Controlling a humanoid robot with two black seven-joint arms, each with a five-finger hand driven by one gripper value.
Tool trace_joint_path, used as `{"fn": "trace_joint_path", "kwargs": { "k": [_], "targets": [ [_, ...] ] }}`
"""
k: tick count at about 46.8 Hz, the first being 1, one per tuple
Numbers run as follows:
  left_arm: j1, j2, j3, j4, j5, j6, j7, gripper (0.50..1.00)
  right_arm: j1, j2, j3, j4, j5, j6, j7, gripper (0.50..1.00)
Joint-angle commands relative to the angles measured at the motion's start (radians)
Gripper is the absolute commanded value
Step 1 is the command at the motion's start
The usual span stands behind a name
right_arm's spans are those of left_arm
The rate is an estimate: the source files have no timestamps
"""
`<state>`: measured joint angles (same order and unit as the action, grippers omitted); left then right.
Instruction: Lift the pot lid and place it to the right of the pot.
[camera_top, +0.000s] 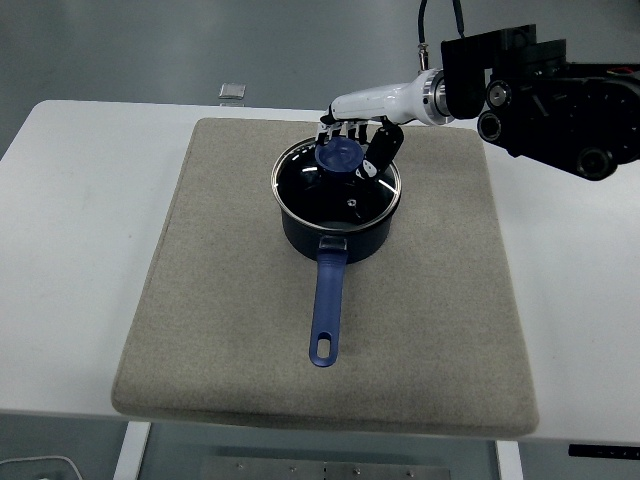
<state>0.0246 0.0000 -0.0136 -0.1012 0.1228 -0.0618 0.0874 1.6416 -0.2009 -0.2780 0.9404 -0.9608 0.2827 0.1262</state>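
The right hand (352, 140) reaches in from the right and its fingers curl around the blue knob (340, 156) of the glass lid (337, 187). The lid sits on the dark blue pot (334, 225), in the far middle of the grey mat (220, 300).

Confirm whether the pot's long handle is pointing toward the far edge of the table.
No, the pot has its blue handle running toward the table's near edge, ending over the grey mat.

Light was bright and even, from overhead. Shadows stayed soft, with small glints on the glass lid (338, 186). Focus was sharp throughout
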Motion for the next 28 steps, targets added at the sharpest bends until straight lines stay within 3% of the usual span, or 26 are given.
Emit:
{"fn": "trace_joint_path", "kwargs": {
  "k": [1, 13, 21, 28],
  "targets": [
    [0.000, 0.000, 0.000, 0.000, 0.000, -0.001, 0.000, 1.000, 0.007, 0.000, 0.002, -0.002, 0.002, 0.009, 0.000, 0.582],
    [0.000, 0.000, 0.001, 0.000, 0.000, 0.000, 0.000, 1.000, 0.014, -0.023, -0.001, -0.011, 0.036, 0.043, 0.000, 0.578],
    [0.000, 0.000, 0.000, 0.000, 0.000, 0.000, 0.000, 1.000, 0.030, -0.054, -0.004, -0.012, 0.036, 0.056, 0.000, 0.500],
    [0.000, 0.000, 0.000, 0.000, 0.000, 0.000, 0.000, 1.000, 0.034, -0.074, -0.004, -0.012, 0.036, 0.059, 0.001, 0.500]
  ]
}}
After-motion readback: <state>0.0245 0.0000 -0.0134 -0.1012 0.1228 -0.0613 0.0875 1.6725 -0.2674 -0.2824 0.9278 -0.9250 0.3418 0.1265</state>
